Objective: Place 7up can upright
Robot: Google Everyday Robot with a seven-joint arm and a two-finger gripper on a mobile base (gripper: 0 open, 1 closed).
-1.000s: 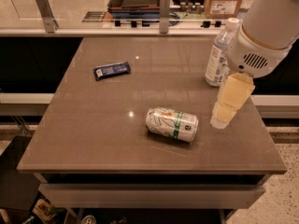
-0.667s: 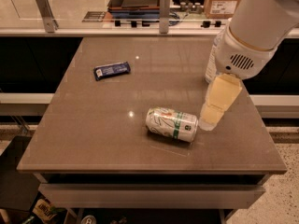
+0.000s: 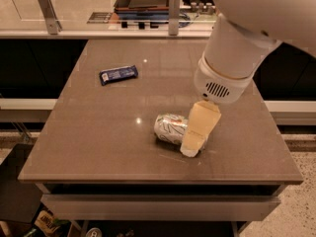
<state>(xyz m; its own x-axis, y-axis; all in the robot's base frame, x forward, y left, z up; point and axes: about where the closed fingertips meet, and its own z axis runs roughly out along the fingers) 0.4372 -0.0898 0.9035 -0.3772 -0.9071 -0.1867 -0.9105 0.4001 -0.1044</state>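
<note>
camera view: gripper sits low over the bench, its cream-coloured end in front of the right end of the 7up can, hiding that end. whether it grips the can cannot be told. the 7up can lies on its side near the middle front of the bench, its length running left to right. white arm housing rises above the gripper. a blue wrapped snack bar lies flat, well apart, toward the back left.

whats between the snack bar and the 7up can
Only bare tabletop, in the camera view, between snack bar and 7up can; the gripper sits at the can's far end.
</note>
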